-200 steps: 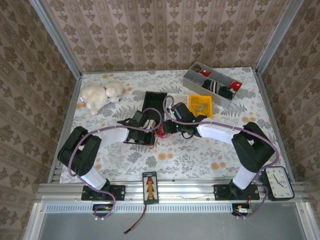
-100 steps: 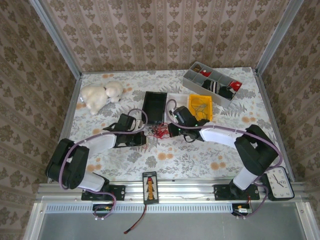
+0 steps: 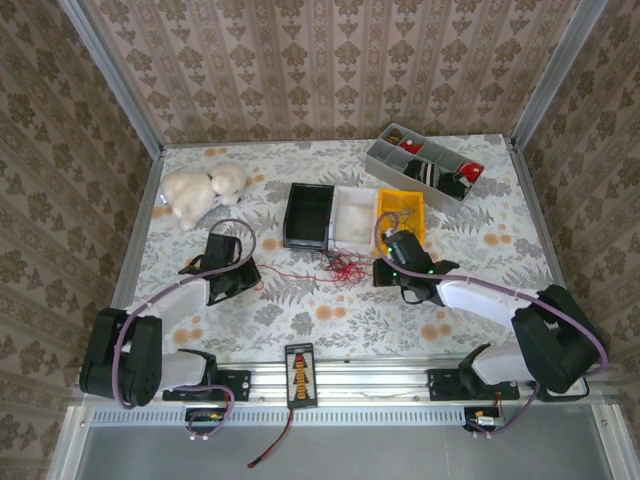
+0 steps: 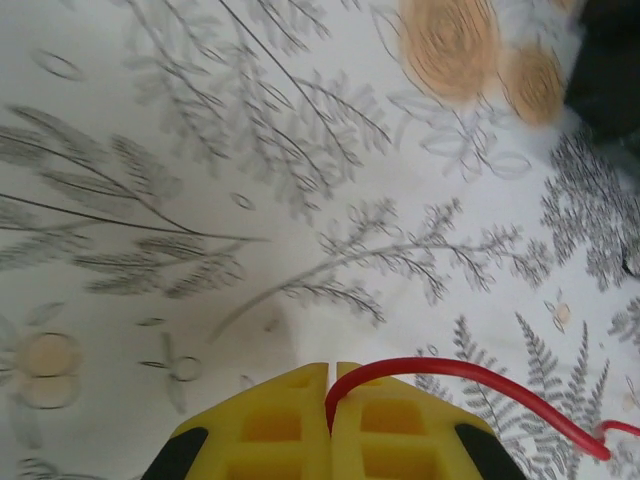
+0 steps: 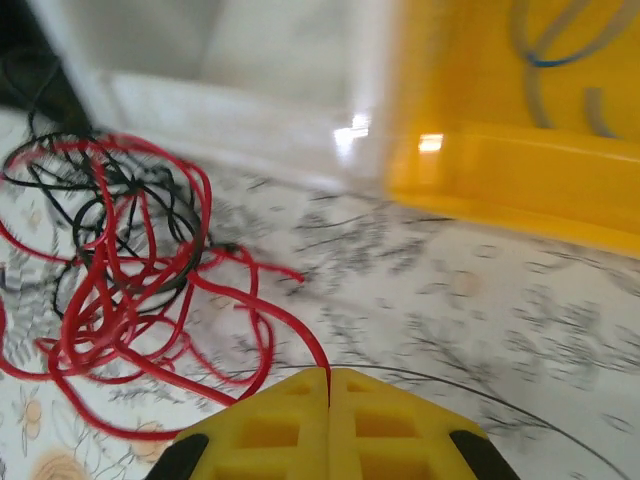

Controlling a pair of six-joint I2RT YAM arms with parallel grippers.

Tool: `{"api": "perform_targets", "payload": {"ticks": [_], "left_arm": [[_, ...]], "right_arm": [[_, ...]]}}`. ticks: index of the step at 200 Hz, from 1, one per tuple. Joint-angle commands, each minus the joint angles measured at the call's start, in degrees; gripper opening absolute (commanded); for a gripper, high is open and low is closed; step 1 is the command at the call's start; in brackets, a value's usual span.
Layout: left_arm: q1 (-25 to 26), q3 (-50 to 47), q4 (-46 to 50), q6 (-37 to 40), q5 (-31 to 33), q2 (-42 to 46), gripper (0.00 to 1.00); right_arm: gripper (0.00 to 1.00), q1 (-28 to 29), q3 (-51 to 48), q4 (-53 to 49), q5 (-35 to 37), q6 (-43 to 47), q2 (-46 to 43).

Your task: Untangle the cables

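On open table (image 3: 300, 305) off the edges, left gripper (image 4: 331, 368) and right gripper (image 5: 329, 372) pinch cables (image 3: 345, 266).

The cables (image 5: 110, 260) are red and black. The table (image 3: 300, 310) is white, printed with grey ferns and orange flowers. Toward its far edge sit a black bin (image 3: 308, 215), a white bin (image 3: 352, 215) and a yellow bin (image 3: 402, 212); the far right corner holds a grey tray (image 3: 383, 160).

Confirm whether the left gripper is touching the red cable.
Touching. The left wrist view shows the red cable pinched in the seam between the left gripper's shut jaws.
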State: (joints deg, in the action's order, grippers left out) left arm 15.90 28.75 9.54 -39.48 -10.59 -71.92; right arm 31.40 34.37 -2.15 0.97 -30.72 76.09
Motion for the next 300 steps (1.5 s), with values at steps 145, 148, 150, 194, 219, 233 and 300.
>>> {"api": "perform_targets", "payload": {"ticks": [145, 148, 150, 194, 219, 233, 300], "left_arm": [[-10.06, 8.07, 29.31, -10.66, 28.55, 15.36, 0.0], [-10.12, 8.3, 29.76, -10.81, 29.08, 15.62, 0.0], [-10.15, 8.44, 30.01, -10.9, 29.3, 15.83, 0.0], [-13.01, 12.07, 35.58, -12.17, 33.22, 16.87, 0.0], [-18.32, 14.9, 39.65, -12.76, 34.45, 18.13, 0.0], [-18.98, 15.52, 38.33, -11.19, 32.99, 18.81, 0.0], [-14.89, 10.78, 14.21, -4.17, 4.75, 20.66, 0.0]], "right_arm": [[0.0, -11.53, -3.86, -12.04, 13.92, -18.97, -2.58], [0.0, -11.6, -3.95, -12.08, 13.96, -19.21, -2.55], [0.0, -11.59, -4.07, -12.15, 14.01, -19.33, -2.62], [0.0, -11.8, -4.53, -14.1, 16.22, -20.74, -3.62], [0.0, -12.52, -5.48, -15.33, 17.7, -22.22, -5.32], [0.0, -12.69, -6.01, -15.21, 17.72, -22.48, -6.09], [0.0, -9.6, -6.01, -6.47, 10.12, -15.31, -3.7]]}}
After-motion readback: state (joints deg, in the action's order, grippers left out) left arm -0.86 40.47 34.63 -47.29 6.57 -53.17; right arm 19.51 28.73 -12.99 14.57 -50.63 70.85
